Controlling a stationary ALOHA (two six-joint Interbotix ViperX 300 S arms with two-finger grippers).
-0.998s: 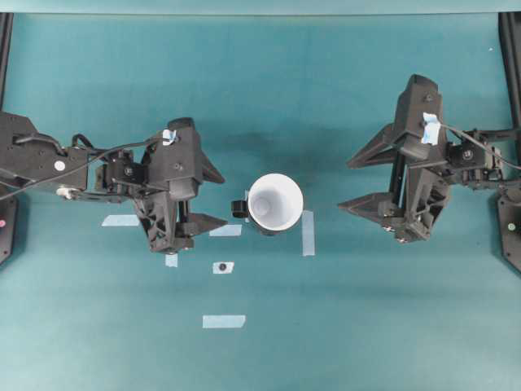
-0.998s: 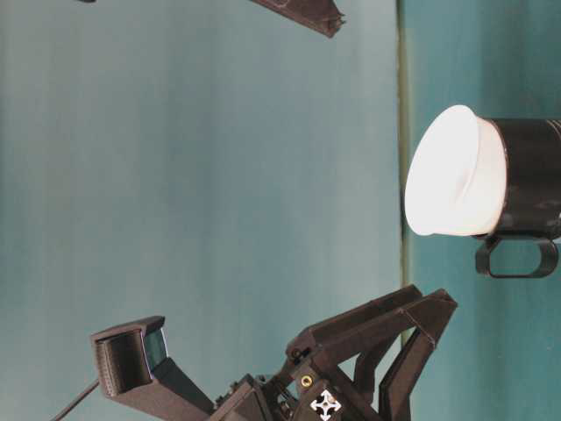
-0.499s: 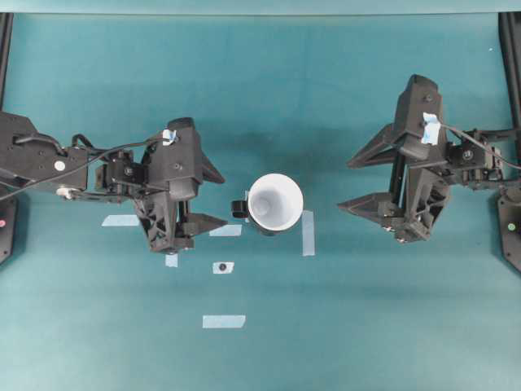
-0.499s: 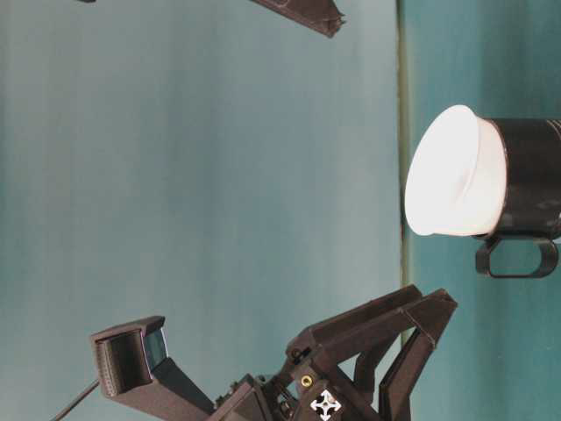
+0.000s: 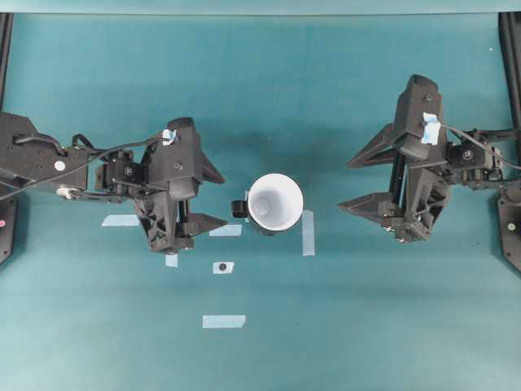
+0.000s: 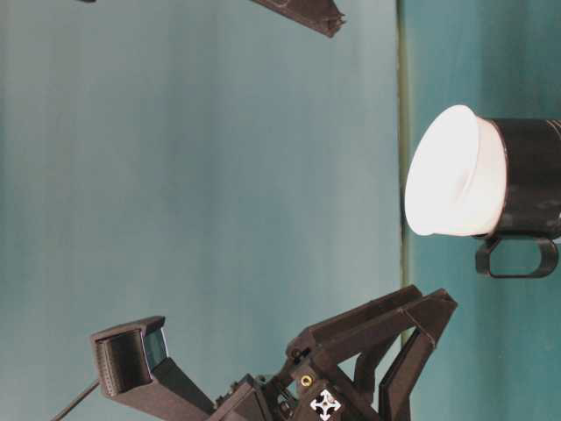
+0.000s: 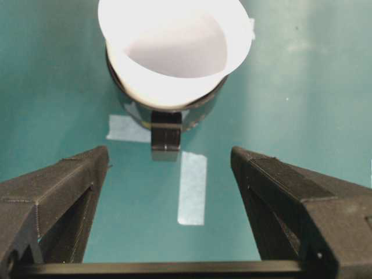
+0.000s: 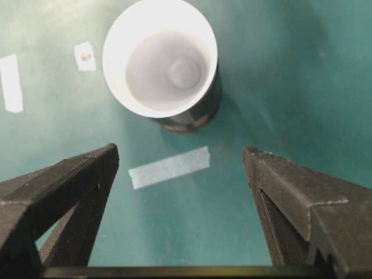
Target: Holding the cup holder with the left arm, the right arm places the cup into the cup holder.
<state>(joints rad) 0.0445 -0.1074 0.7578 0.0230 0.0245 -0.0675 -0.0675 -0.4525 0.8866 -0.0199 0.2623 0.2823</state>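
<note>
The white cup (image 5: pixel 275 201) sits upright inside the black cup holder (image 5: pixel 239 209) at the table's middle, and only the holder's stubby handle shows on the left from overhead. At table level the cup (image 6: pixel 451 171) stands out of the holder (image 6: pixel 530 175). My left gripper (image 5: pixel 223 199) is open, just left of the handle and not touching it. In the left wrist view the handle (image 7: pixel 166 135) faces the open left gripper (image 7: pixel 170 152), under the cup (image 7: pixel 174 46). My right gripper (image 5: pixel 345 186) is open, well right of the cup (image 8: pixel 165 64), and nothing lies between its fingers (image 8: pixel 279 192).
Pale tape strips lie on the teal table: one right of the holder (image 5: pixel 308 232), one nearer the front (image 5: pixel 224 321), one under the left arm (image 5: pixel 120 220). A small tape square with a dark dot (image 5: pixel 223 267) lies in front. Dark frame posts (image 5: pixel 511 49) stand at both sides.
</note>
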